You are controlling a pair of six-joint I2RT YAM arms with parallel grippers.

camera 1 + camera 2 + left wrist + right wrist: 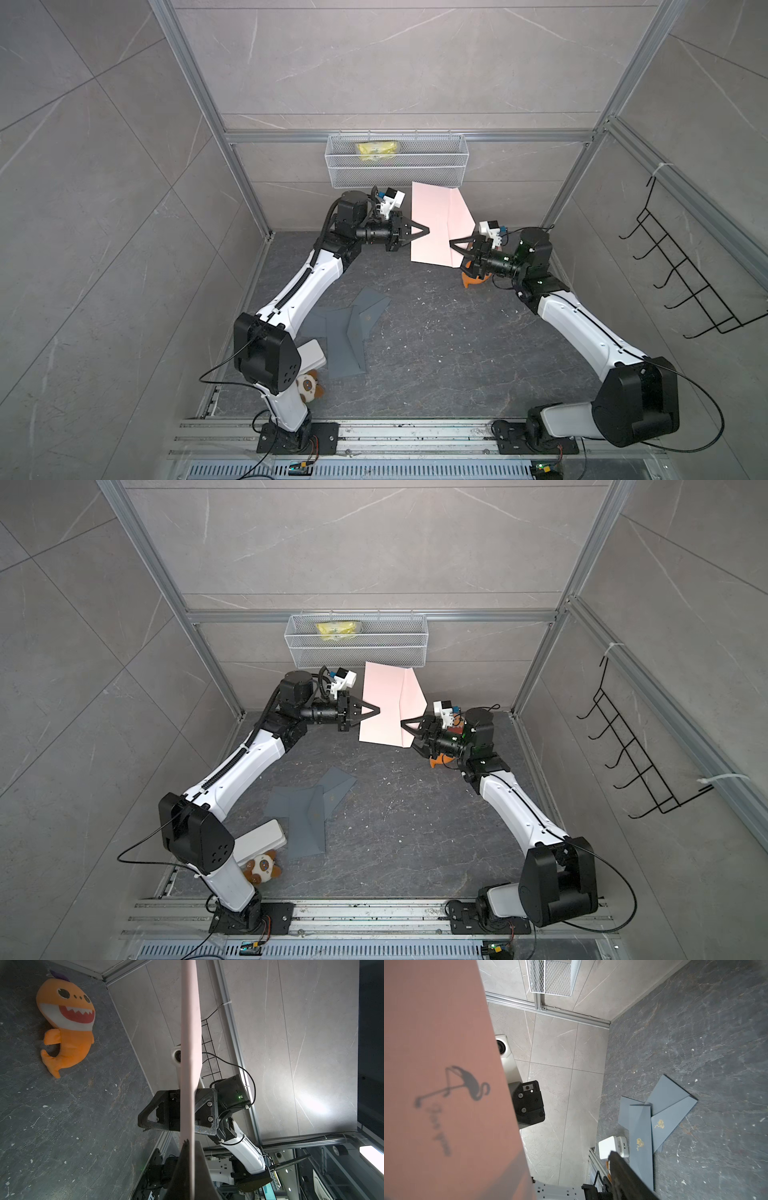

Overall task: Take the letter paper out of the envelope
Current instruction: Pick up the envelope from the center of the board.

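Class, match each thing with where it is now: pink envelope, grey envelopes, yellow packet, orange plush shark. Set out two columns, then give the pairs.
Things
1. pink envelope
2. grey envelopes
3. yellow packet
4. orange plush shark

Places
A. in the wire basket
B. overlapping in a pile on the table
C. gripped by the left tool, off the table
D. alone on the table, partly under the right arm

Pairs: 1-C, 2-B, 3-A, 4-D

Top views look down from overhead; wrist views face each other across the envelope [190, 1043]
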